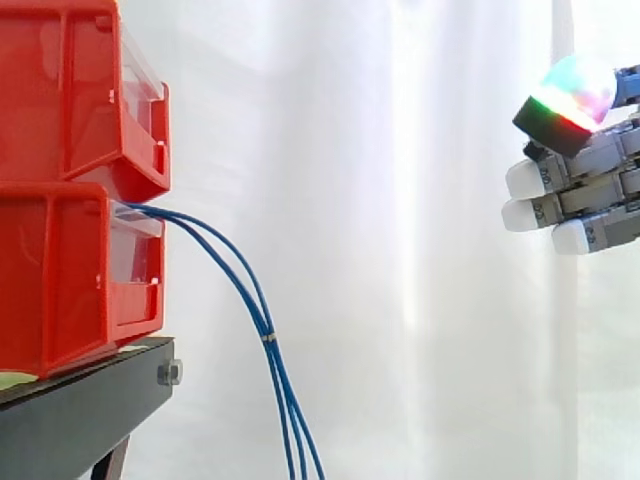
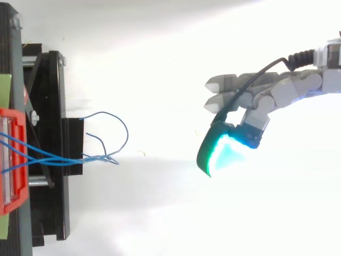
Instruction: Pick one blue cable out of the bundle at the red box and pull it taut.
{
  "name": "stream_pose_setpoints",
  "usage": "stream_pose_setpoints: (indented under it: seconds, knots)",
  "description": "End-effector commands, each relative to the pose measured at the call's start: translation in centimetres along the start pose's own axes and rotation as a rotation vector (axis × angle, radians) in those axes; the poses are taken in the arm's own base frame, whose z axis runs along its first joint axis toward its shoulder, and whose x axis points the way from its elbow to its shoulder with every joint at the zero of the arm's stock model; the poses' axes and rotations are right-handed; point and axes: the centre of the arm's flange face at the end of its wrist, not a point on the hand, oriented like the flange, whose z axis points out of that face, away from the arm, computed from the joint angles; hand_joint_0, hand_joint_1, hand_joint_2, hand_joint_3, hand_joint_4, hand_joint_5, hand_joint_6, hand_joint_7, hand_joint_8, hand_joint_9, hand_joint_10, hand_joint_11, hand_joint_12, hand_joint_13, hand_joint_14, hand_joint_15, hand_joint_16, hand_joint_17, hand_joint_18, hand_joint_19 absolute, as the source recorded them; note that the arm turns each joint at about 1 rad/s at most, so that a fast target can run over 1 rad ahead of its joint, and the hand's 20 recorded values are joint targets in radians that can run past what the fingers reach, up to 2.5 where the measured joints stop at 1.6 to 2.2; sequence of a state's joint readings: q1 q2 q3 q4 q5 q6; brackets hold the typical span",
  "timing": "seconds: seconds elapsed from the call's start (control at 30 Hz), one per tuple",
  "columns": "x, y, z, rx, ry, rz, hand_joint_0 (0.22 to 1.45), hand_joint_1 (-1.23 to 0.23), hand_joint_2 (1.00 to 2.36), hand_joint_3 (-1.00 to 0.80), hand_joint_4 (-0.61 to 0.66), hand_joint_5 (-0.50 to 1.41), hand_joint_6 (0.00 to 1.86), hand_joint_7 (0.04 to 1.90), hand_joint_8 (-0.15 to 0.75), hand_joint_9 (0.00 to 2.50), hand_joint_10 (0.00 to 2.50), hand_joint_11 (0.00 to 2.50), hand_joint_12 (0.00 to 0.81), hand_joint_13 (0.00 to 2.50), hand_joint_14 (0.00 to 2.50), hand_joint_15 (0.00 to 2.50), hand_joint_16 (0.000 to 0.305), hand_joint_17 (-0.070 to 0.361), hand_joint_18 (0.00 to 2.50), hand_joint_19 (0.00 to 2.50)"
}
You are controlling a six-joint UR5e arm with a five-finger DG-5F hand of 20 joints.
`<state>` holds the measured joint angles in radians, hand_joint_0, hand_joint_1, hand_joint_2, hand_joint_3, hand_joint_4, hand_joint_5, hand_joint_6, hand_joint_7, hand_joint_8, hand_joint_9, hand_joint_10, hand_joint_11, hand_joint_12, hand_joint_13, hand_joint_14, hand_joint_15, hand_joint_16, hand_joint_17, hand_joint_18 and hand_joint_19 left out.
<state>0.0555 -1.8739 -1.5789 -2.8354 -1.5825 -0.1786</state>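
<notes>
Robot hand pose: the robot hand [image 1: 590,195] comes in from the right edge of the side view. It is held level, with its fingers [image 1: 527,178] reaching straight toward the bins, at about the height where the two bins meet.
Robot hand state: the fingers are straight and stacked close together, the thumb is set apart, and nothing is held.
Thumb pad: a rounded dome [image 1: 570,95] glows green, red and magenta above the fingers. From above [image 2: 226,152] it glows cyan-green and juts out to one side of them.
Finger pads: thick, white and rounded, on grey blocky segments.
Gap: a wide stretch of white curtain [image 1: 400,250] lies between the robot hand and the cables, which are well apart.
Blue cables: these are thin, smooth strands [image 1: 250,285]. They leave the top front of the lower red bin [image 1: 60,280], arc downward and run off the bottom edge. A small pale tie [image 1: 268,339] binds them partway down.
Bins: glossy red plastic boxes with clear front panels. The upper red bin [image 1: 60,90] is stacked on the lower one.
Black stand: a matte black stand [image 1: 80,410] under the bins, with a bolt [image 1: 168,373] at its corner.
Top view adds: the cables' free ends [image 2: 114,120] curl in open loops past the stand's edge.
Side view adds: the stacking of the bins and the cables' downward hang.
</notes>
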Motion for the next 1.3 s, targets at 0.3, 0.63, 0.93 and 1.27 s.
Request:
stream_pose_setpoints:
  seconds: [0.3, 0.63, 0.93, 1.27]
  knots:
    - [0.7, -2.1, -0.6, 0.001, -0.023, 0.001, 0.46, -0.65, 1.0, -0.5, 0.3, -0.22, 0.5, 0.66, 0.311, 0.24, 0.0, 0.01, 0.374, 0.01, 0.0, 0.06, 0.06, 0.134, 0.0, 0.14]
    - [0.4, -4.2, -1.2, -0.02, -0.12, -0.006, 0.57, -0.92, 1.0, -0.5, 0.23, -0.19, 0.5, 0.69, 0.273, 0.26, 0.0, 0.03, 0.342, 0.07, 0.0, 0.06, 0.052, 0.116, 0.01, 0.13]
    - [0.2, -7.1, -1.0, 0.046, -0.236, -0.028, 0.53, -0.96, 1.0, -0.5, 0.22, -0.19, 0.5, 0.69, 0.269, 0.23, 0.0, 0.03, 0.345, 0.05, 0.0, 0.06, 0.052, 0.118, 0.02, 0.13]
    - [1.5, -12.8, 2.2, -0.022, -0.269, -0.034, 0.45, -0.83, 1.0, -0.5, 0.24, -0.19, 0.5, 0.7, 0.296, 0.24, 0.0, 0.04, 0.377, 0.05, 0.0, 0.08, 0.058, 0.13, 0.0, 0.15]
